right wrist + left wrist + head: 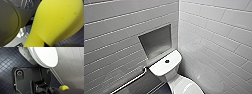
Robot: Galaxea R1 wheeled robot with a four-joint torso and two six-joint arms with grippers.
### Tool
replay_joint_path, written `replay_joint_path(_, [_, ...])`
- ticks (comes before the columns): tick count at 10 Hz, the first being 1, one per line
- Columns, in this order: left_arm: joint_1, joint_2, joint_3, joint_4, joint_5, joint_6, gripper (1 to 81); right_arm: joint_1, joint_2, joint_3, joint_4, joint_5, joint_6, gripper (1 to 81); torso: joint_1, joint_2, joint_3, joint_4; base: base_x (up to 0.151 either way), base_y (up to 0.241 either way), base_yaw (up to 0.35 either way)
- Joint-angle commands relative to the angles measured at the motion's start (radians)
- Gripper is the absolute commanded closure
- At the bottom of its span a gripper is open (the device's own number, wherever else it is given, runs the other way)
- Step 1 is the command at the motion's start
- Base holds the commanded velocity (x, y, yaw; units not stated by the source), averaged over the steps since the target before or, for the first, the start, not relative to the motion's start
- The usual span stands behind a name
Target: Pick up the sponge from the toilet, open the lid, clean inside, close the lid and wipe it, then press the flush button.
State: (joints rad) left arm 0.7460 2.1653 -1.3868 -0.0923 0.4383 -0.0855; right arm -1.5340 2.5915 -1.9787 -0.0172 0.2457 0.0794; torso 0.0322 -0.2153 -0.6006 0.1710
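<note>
The yellow sponge [56, 22] looms close in the right wrist view, with my right gripper [46, 44] shut on its lower end. One tip of the sponge [63, 87] also shows in the left wrist view, near the white wall tiles. The white toilet stands in the corner, with its tank [159, 68] against the wall and the dark round flush button [167, 61] in the middle of the tank top. The oval lid [46, 55] lies closed over the bowl, and its rear part [187, 87] shows below the tank. My left gripper is shut and hangs low beside the bowl.
A grey recessed niche [156, 41] sits in the tiled wall above the tank. A metal grab bar [131, 81] runs along the left wall. The floor [6, 63] has dark blue tiles. White tiled walls close in on both sides of the toilet.
</note>
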Motion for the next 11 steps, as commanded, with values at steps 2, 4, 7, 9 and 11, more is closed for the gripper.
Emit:
replay_joint_path(2, [0.287, 0.037, -0.068, 0.201, -0.216, -0.003, 81.1, -0.015, -0.008, -0.008, -0.007, -0.071, -0.001, 81.1, -0.001, 0.0, 0.06, 0.0, 0.0, 0.0, 0.0])
replay_joint_path(4, [0.376, 0.121, -0.205, 0.203, -0.243, -0.002, 81.1, -0.015, 0.009, -0.035, -0.007, -0.071, -0.001, 81.1, -0.001, -0.001, 0.101, 0.0, 0.0, 0.0, 0.0])
replay_joint_path(7, [0.473, 0.24, -0.406, 0.204, -0.302, 0.003, 81.1, -0.012, 0.014, -0.051, -0.007, -0.071, -0.001, 81.1, -0.003, -0.002, 0.154, 0.0, 0.0, 0.0, 0.0])
replay_joint_path(9, [0.503, 0.323, -0.533, 0.204, -0.308, 0.012, 81.1, -0.013, 0.02, -0.064, -0.006, -0.072, -0.001, 81.1, -0.004, -0.003, 0.192, 0.0, 0.0, 0.0, 0.0])
replay_joint_path(11, [0.522, 0.387, -0.626, 0.204, -0.308, 0.015, 81.1, -0.016, 0.038, -0.093, -0.006, -0.072, 0.002, 81.1, -0.005, -0.004, 0.187, 0.0, 0.0, 0.0, 0.0])
